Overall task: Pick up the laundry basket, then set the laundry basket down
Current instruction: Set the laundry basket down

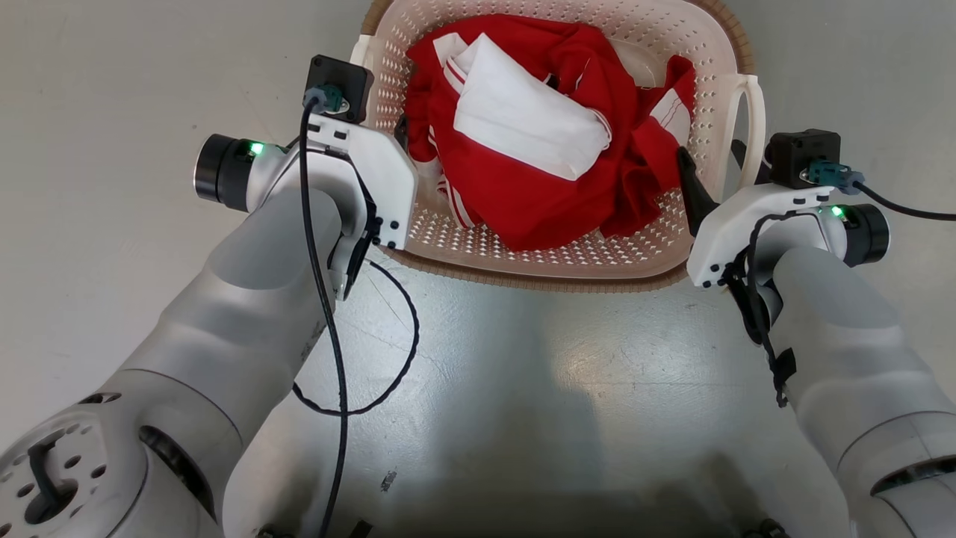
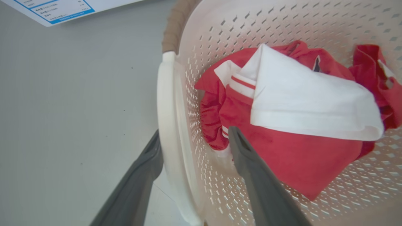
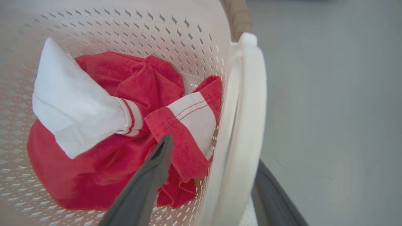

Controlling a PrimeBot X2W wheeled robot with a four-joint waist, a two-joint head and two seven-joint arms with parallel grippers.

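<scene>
The laundry basket (image 1: 523, 278), cream perforated plastic with a brown rim, stands on the grey floor in front of me with red and white clothes (image 1: 538, 149) inside. My left gripper (image 2: 194, 131) is open and straddles the left loop handle (image 2: 166, 110), one finger outside it and one inside the basket wall. My right gripper (image 1: 711, 157) is open too and straddles the right loop handle (image 3: 248, 110), with one finger over the clothes (image 3: 94, 103) and the other behind the handle. Neither pair of jaws is closed on its handle.
A white sheet with blue print (image 2: 59, 9) lies on the floor beyond the basket's left side. A black cable (image 1: 403, 351) loops down from my left wrist over the floor (image 1: 523, 388) in front of the basket.
</scene>
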